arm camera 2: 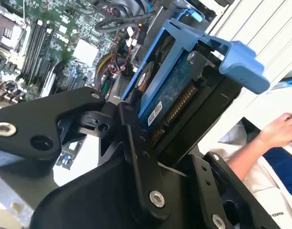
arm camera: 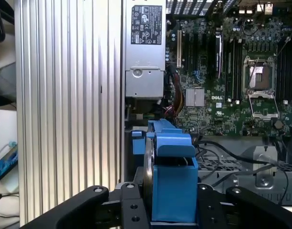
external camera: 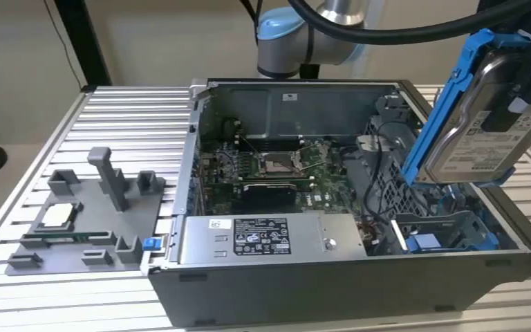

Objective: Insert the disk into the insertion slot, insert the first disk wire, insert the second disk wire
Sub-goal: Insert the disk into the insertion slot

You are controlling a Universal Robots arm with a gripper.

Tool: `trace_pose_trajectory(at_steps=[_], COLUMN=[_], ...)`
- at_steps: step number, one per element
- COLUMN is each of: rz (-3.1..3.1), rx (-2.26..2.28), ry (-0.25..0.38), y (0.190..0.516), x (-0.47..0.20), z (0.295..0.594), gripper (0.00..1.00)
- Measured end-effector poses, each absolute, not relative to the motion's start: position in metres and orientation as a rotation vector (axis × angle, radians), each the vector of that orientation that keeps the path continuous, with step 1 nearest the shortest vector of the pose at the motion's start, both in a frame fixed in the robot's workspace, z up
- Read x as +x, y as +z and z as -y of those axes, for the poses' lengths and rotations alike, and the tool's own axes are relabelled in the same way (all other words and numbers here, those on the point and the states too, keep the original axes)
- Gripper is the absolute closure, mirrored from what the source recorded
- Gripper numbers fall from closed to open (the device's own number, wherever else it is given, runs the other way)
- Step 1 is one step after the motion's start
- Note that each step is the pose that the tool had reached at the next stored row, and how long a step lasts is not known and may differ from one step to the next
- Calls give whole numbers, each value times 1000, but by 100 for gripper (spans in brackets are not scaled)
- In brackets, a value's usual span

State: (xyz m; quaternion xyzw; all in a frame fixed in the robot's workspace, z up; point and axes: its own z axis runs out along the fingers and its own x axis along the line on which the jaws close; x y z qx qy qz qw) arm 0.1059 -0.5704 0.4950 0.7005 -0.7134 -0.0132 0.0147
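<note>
I see gripper (external camera: 522, 104) clamped on disk (external camera: 476, 142), disk tilted on edge, held above insertion slot (external camera: 436, 227) of open case (external camera: 339, 290); not yet inserted.

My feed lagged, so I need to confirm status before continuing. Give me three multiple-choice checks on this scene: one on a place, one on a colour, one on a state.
1. Where is the disk?
A. held above the computer case, at the exterior view's right
B. lying flat inside the case
C. set down beside the case

2. What colour is the disk's frame?
A. red
B. yellow
C. blue

3. How is the end effector?
A. open
B. shut on the disk
C. shut with nothing held

Answers:
1 A, the exterior view shows it tilted in the air over the case's open side.
2 C, bright blue plastic edges the drive.
3 B, both wrist views show it clamped on the frame.
</note>
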Motion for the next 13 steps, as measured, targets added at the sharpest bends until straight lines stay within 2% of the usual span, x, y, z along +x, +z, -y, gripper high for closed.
trace_pose_trajectory(at_steps=[13], rz=[2221], rx=[2181], ry=[-42], y=[475], x=[122], z=[585], gripper=[100])
